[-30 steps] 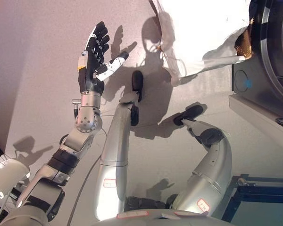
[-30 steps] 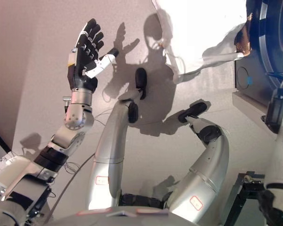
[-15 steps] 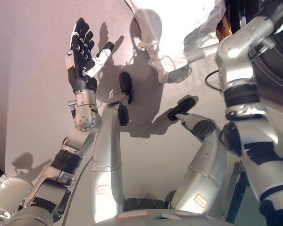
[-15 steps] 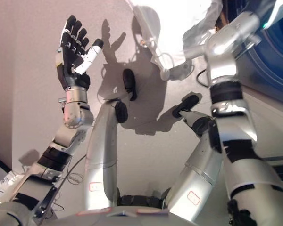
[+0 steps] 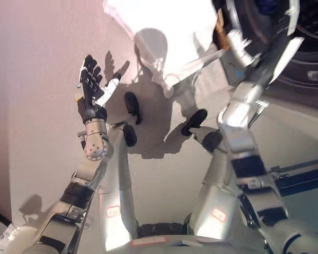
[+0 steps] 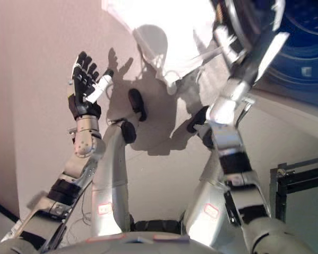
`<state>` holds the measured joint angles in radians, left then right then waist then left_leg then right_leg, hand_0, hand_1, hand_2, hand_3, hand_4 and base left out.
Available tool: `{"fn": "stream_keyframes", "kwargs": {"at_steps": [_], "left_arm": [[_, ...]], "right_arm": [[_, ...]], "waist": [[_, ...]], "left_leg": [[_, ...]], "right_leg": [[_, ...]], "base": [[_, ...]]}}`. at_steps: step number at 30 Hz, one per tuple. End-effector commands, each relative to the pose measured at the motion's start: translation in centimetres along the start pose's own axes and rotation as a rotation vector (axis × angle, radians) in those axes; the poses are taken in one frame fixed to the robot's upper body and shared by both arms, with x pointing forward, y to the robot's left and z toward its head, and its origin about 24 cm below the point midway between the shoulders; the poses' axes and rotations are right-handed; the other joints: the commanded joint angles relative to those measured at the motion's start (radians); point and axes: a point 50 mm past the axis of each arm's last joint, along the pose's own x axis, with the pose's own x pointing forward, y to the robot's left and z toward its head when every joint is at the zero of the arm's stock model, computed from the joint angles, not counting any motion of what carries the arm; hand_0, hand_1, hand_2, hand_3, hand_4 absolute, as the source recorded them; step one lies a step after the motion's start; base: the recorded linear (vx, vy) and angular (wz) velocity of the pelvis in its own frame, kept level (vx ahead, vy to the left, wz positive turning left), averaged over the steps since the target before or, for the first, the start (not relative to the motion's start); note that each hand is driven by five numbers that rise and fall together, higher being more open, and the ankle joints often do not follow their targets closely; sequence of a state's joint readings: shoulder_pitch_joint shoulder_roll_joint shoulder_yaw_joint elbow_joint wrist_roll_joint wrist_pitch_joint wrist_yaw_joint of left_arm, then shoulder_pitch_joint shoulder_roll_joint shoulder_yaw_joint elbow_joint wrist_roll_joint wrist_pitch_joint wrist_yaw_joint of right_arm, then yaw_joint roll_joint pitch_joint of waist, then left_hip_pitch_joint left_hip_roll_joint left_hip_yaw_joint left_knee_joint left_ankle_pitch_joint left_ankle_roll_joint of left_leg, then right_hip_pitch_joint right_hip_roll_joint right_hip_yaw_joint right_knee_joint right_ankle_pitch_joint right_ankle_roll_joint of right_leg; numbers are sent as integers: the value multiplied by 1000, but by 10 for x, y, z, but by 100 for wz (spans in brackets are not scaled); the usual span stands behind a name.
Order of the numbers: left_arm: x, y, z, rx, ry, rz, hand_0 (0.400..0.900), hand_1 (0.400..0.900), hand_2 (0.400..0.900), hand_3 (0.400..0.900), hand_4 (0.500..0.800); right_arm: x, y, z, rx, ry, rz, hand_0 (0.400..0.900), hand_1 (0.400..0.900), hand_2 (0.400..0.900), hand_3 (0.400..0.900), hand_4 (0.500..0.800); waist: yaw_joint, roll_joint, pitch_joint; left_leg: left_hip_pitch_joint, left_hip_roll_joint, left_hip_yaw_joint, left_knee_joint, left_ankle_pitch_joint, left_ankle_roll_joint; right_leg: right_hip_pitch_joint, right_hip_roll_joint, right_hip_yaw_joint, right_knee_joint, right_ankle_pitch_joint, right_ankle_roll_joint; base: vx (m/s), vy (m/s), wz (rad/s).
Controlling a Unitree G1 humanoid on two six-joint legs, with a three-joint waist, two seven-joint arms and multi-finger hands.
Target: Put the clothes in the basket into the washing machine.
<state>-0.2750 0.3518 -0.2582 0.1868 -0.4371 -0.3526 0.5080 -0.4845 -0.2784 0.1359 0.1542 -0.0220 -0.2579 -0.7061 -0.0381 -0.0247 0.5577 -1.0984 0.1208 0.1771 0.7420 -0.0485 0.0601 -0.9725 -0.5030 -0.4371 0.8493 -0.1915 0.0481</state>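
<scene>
A basket covered with white cloth stands at the top centre, its right edge against the washing machine's (image 5: 302, 37) round dark opening at the upper right. My right arm reaches up from the lower right, and my right hand (image 5: 229, 29) is at that edge of the basket beside the door rim. The hand is blurred, so its hold cannot be made out. My left hand (image 5: 93, 90) is raised on the left with straight, spread fingers, holding nothing and well apart from the basket. The basket shows in both views.
The washer's blue drum (image 6: 305, 47) fills the upper right corner. A dark metal frame (image 6: 299, 177) stands at the lower right next to my right arm. Pale floor (image 5: 37, 106) lies to the left and below.
The camera has swung, shifting the whole picture. My right arm came into view and rose to the washer's opening, and the basket with its white cloth stayed in place. My left hand stays raised and open.
</scene>
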Motion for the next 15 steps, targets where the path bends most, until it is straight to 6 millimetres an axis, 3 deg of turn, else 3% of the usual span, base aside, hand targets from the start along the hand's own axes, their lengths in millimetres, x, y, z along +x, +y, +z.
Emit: {"fn": "stream_keyframes", "kwargs": {"at_steps": [1, 4, 9, 15], "left_arm": [[-14, 19, -17, -46, 44, 32, 900, 900, 900, 900, 800], [-21, 24, -41, -56, 156, 33, 900, 900, 900, 900, 800], [-34, 32, -70, -77, 295, 48, 900, 900, 900, 900, 800], [-60, 48, -107, -29, 483, 63, 900, 900, 900, 900, 800]], "right_arm": [[-6, -13, 4, 144, -48, 62, 900, 900, 900, 900, 800], [-31, -9, -31, 161, 149, 197, 900, 900, 900, 900, 800], [-74, -8, -82, 166, 460, 278, 900, 900, 900, 900, 800], [-135, -25, -138, 53, 832, 298, 900, 900, 900, 900, 800]], "waist": [[-27, -7, -189], [-29, -24, -196], [-27, -39, -187], [-22, -36, -226]], "left_leg": [[110, 18, -41, -49, -97, -90], [263, 37, -23, -129, -89, -99], [510, 48, 12, -253, -71, -114], [762, 17, 70, -455, 20, -137]], "right_leg": [[-20, 33, -61, -93, 89, 127], [124, 42, -83, -179, 107, 134], [356, 75, -126, -315, 147, 143], [610, 131, -181, -542, 240, 149]], "base": [[77, 41, -14], [96, 8, -15], [122, -6, -3], [100, 14, -3]]}}
